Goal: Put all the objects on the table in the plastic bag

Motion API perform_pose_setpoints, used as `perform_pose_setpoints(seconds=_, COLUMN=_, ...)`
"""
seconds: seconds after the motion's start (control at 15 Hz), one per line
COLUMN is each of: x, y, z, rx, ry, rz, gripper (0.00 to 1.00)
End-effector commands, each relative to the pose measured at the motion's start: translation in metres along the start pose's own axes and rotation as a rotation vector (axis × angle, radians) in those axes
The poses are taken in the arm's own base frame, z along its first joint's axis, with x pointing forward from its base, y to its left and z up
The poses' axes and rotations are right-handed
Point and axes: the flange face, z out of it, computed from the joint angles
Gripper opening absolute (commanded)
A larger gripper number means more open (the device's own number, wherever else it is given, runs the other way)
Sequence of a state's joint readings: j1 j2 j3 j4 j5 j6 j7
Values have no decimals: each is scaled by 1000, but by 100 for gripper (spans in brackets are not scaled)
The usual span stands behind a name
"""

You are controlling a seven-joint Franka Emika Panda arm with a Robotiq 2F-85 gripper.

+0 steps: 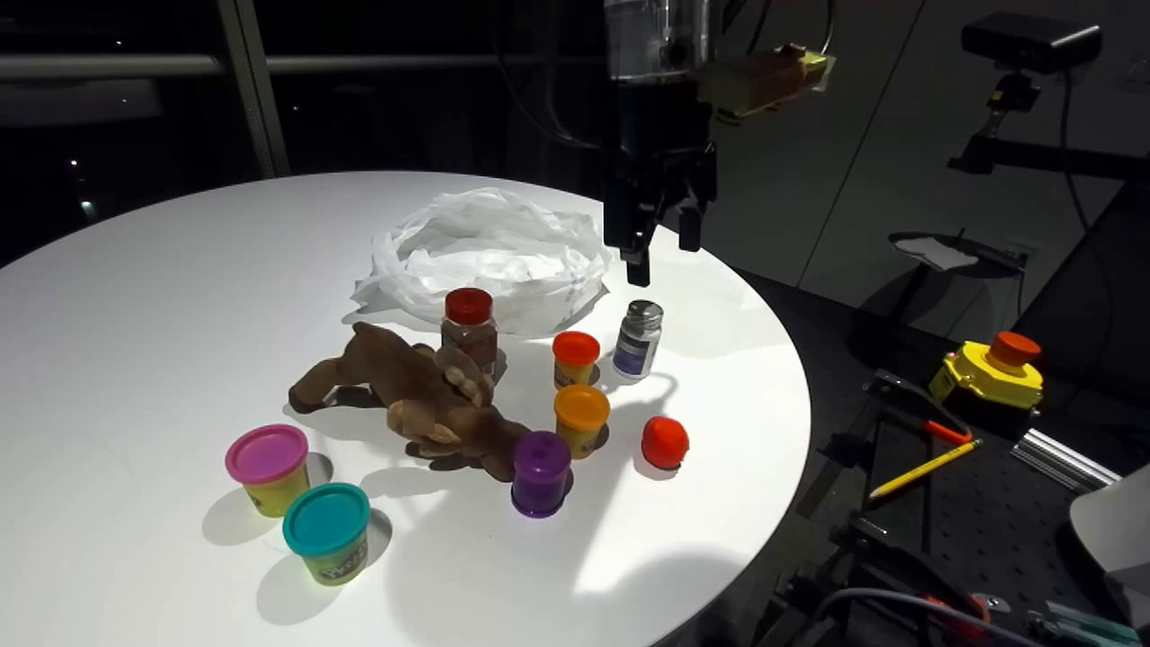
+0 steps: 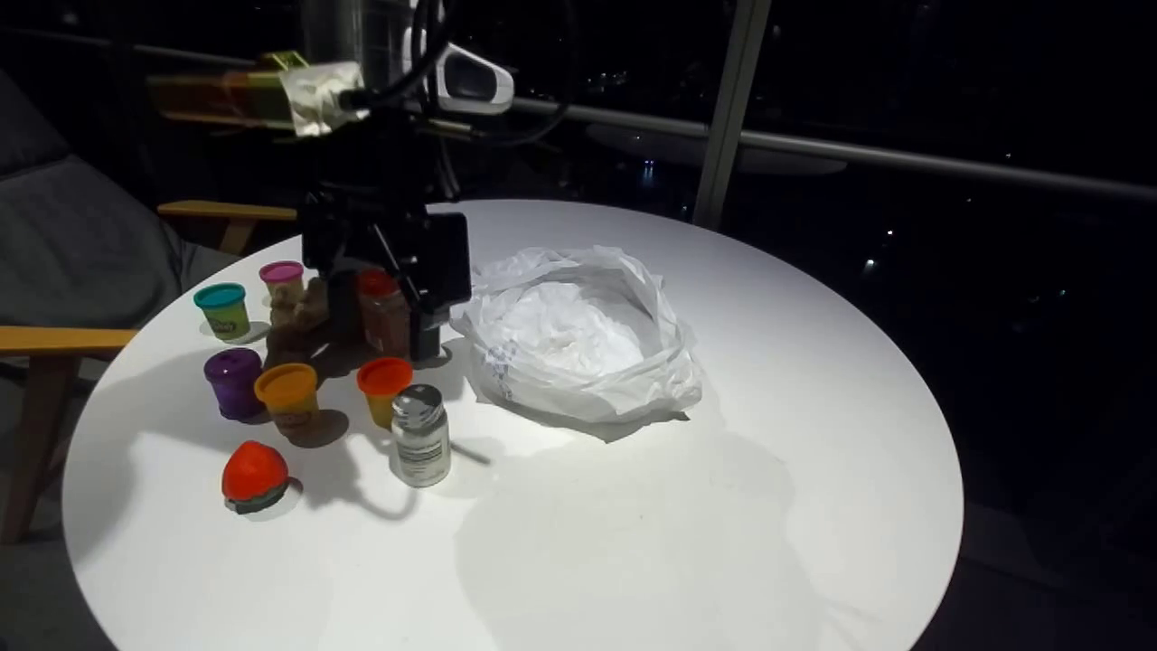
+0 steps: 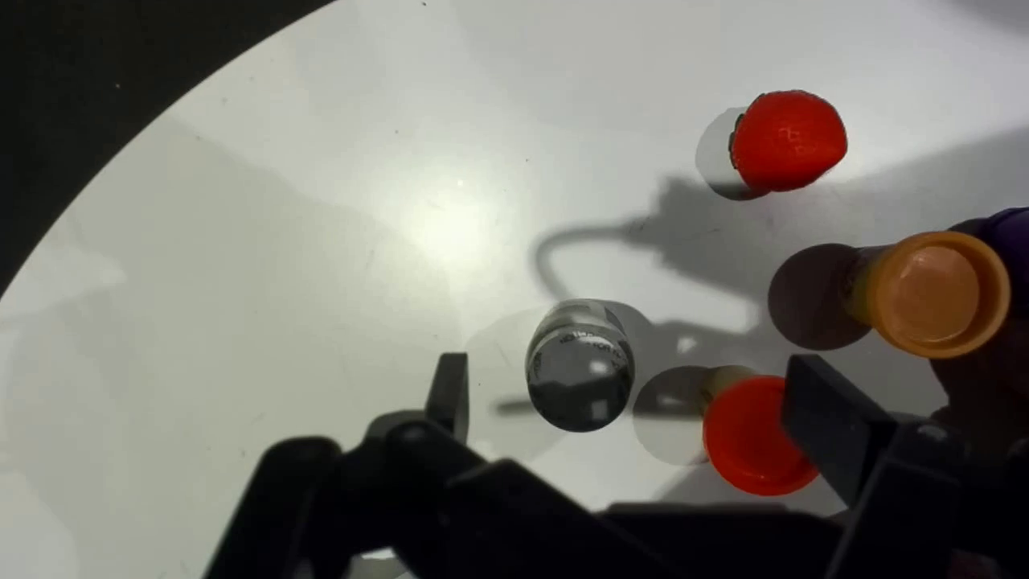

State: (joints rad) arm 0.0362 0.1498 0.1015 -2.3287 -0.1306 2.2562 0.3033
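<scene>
My gripper [image 3: 631,394] stands open above the table [image 1: 135,359], nothing between its fingers. Below it in the wrist view are a silver-capped bottle [image 3: 580,374] and a red-lidded cup [image 3: 756,438], partly covered by a finger. The plastic bag [image 2: 578,362] lies with its mouth spread upward, white film inside. In an exterior view, a brown toy [image 1: 404,377] lies beside a red-capped jar [image 1: 470,332]. Around them stand an orange cup [image 1: 581,418], a purple cup [image 1: 541,476], a pink-lidded cup [image 1: 269,467] and a teal-lidded cup [image 1: 328,530]. A red strawberry-like toy [image 1: 665,442] sits apart.
The bottle and red-lidded cup stand close together, with the orange cup near. The round table edge [image 3: 173,100] curves past the bottle's side. Off the table are a yellow emergency-stop box [image 1: 988,377], a pencil [image 1: 925,469] and a chair [image 2: 81,244].
</scene>
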Motion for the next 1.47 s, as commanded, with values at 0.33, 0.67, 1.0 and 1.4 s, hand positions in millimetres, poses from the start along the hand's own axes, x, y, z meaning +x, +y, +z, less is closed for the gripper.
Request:
perform_pose_setpoints(seconds=0.33, x=11, y=14, z=37, rx=-2, ry=79, rz=-25, gripper=100)
perform_pose_setpoints(seconds=0.67, x=16, y=20, z=52, rx=13, ry=94, rz=-27, gripper=100)
perform_pose_setpoints(seconds=1.0, x=18, y=22, z=63, rx=25, ry=82, rz=-51, gripper=74)
perform_pose_setpoints(seconds=1.4, x=13, y=25, z=65, rx=36, ry=56, rz=-80, gripper=30)
